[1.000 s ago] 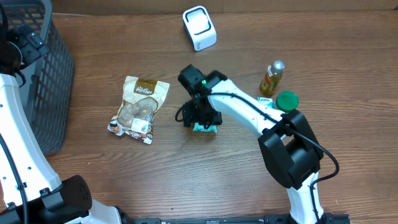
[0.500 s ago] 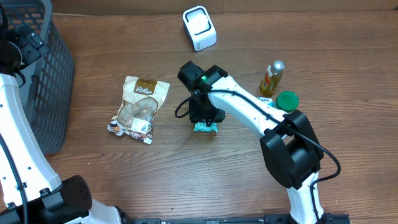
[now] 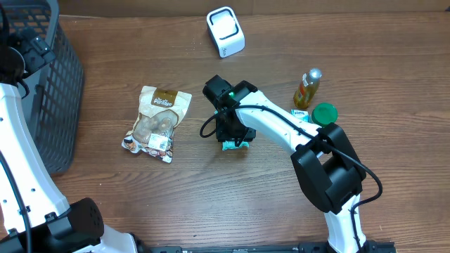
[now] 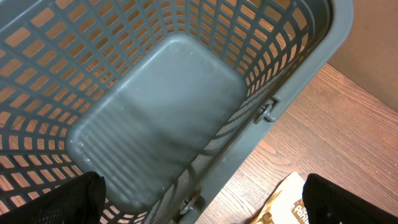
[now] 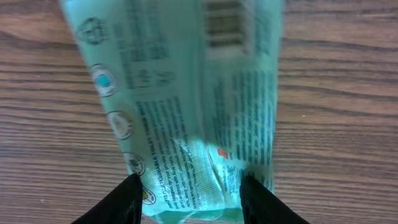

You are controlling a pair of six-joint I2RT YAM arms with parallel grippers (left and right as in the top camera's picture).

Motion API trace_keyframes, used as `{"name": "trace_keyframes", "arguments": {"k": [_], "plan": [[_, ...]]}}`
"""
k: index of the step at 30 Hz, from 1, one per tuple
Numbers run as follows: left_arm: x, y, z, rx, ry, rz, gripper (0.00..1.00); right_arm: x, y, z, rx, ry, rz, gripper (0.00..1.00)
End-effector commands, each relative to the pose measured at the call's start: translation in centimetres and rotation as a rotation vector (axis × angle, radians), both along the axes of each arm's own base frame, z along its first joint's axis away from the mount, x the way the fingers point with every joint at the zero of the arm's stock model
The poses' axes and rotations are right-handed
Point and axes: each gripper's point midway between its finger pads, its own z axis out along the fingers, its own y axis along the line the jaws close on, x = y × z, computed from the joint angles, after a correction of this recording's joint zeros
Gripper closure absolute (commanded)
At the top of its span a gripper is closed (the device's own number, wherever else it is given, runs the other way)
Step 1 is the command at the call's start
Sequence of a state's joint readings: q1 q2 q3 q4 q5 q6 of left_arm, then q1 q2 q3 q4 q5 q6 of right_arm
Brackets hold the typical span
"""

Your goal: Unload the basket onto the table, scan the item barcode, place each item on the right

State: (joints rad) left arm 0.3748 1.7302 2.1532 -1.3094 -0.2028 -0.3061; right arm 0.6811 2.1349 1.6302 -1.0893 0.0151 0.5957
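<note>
The item is a teal plastic packet (image 5: 186,118) printed with text; its barcode (image 5: 224,25) faces the right wrist camera near the packet's far end. My right gripper (image 5: 189,199) is shut on the packet's near end, one black finger (image 5: 121,202) on each side, and the film creases between them. From overhead the right gripper (image 3: 232,135) is at mid-table with the packet's teal edge (image 3: 237,146) showing beneath it. A white scanner (image 3: 225,31) stands at the back. My left gripper (image 4: 199,205) is open above the basket with nothing between its fingers.
A dark grey mesh basket (image 4: 174,93) takes up the table's left side (image 3: 49,84). A tan snack bag (image 3: 158,123) lies left of the packet. An amber bottle (image 3: 307,88) and a green lid (image 3: 324,113) are to the right.
The right gripper's fingers have drawn in from either side of the teal packet and pinched it. The left arm has not moved.
</note>
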Motion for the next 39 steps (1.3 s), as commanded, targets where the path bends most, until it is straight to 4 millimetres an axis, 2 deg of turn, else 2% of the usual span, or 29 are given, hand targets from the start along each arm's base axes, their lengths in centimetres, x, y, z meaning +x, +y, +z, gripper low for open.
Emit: {"name": "trace_keyframes", "arguments": {"k": [1,11,12,13,14,15,16,20,22,27,31,34,35,37,39], "plan": [[0.2,0.0,0.3,0.014,-0.001,-0.015,0.00,0.1,-0.7,-1.0,-0.034,-0.009,-0.008,0.55],[0.2,0.0,0.3,0.014,-0.001,-0.015,0.00,-1.4,-1.6,-4.6,-0.037,0.015,-0.003,0.60],[0.2,0.0,0.3,0.014,-0.001,-0.015,0.00,-1.4,-1.5,-4.6,-0.034,0.016,0.006,0.51],[0.2,0.0,0.3,0.014,-0.001,-0.015,0.00,-1.4,-1.3,-4.5,-0.024,0.019,0.027,0.37],[0.2,0.0,0.3,0.014,-0.001,-0.015,0.01,-1.3,-1.1,-4.4,-0.013,0.020,0.050,0.30],[0.2,0.0,0.3,0.014,-0.001,-0.015,0.01,-1.3,-0.6,-4.1,0.008,0.023,0.086,0.16],[0.2,0.0,0.3,0.014,-0.001,-0.015,0.00,-1.1,0.2,-3.6,0.041,0.026,0.124,0.06],[0.2,0.0,0.3,0.014,-0.001,-0.015,0.01,-0.1,1.1,-1.6,0.062,0.007,0.160,0.02],[0.2,0.0,0.3,0.014,-0.001,-0.015,0.00,0.7,1.7,0.3,0.070,-0.009,0.161,0.01],[0.2,0.0,0.3,0.014,-0.001,-0.015,0.01,2.4,2.0,3.3,0.055,-0.070,0.159,0.00],[0.2,0.0,0.3,0.014,-0.001,-0.015,0.00,4.1,0.6,3.7,-0.043,-0.157,0.147,0.00],[0.2,0.0,0.3,0.014,-0.001,-0.015,0.00,4.4,0.3,3.6,-0.060,-0.171,0.144,0.02],[0.2,0.0,0.3,0.014,-0.001,-0.015,0.00,4.4,0.5,3.6,-0.053,-0.173,0.145,0.10],[0.2,0.0,0.3,0.014,-0.001,-0.015,0.01,4.4,0.9,3.6,-0.032,-0.169,0.145,0.37],[0.2,0.0,0.3,0.014,-0.001,-0.015,0.00,4.4,1.0,3.5,-0.028,-0.170,0.139,0.51]]}}
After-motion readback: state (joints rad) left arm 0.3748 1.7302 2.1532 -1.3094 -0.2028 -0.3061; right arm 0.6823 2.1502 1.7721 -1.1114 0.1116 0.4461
